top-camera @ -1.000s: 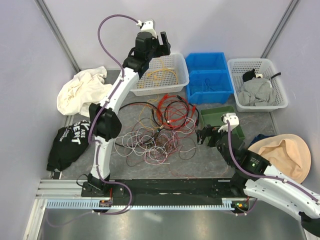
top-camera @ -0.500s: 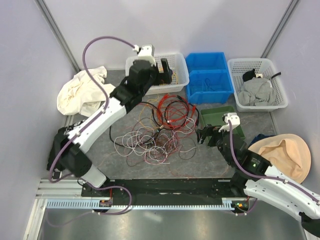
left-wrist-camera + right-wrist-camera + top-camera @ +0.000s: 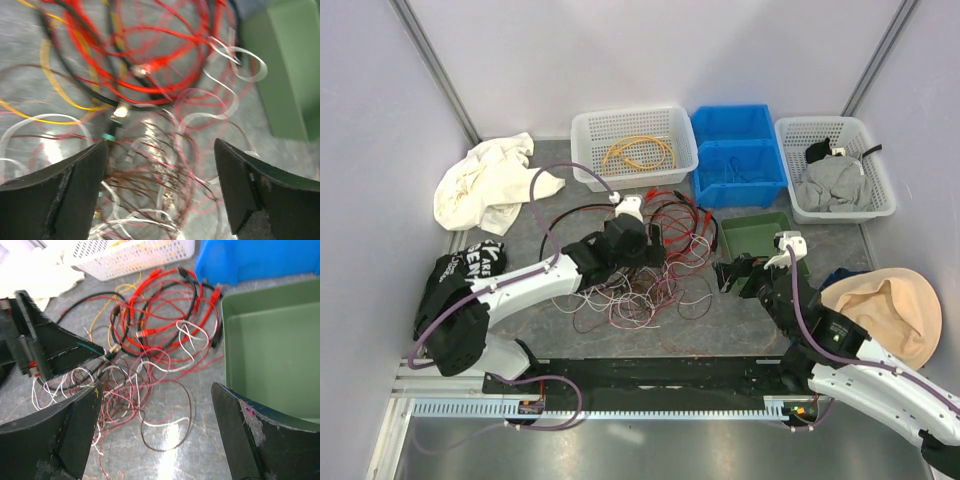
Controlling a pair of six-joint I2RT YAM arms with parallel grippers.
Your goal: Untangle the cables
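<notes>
The cables (image 3: 665, 222) lie in a tangled heap at the middle of the table: red, black and yellow loops at the back, thin white, pink and brown wires in front. My left gripper (image 3: 652, 248) hangs low over the heap, open. In the left wrist view its gripper (image 3: 160, 192) has both fingers wide apart, with thin wires (image 3: 165, 165) below them and nothing between them. My right gripper (image 3: 735, 272) stands open at the heap's right edge. In the right wrist view the right gripper (image 3: 155, 435) frames loose wires (image 3: 165, 405) lying on the table. Another yellow cable (image 3: 635, 152) lies coiled in the white basket (image 3: 588, 135).
A green tray (image 3: 760, 240) sits right of the heap, close to the right gripper. Behind it stand blue bins (image 3: 735, 150) and a basket (image 3: 880, 205) with grey cloth. A white cloth (image 3: 485, 185) and black shirt (image 3: 455, 290) lie at the left, and a beige hat (image 3: 885, 310) lies at the right.
The left arm has swung down from above the white basket to the cable heap. The right arm has barely moved.
</notes>
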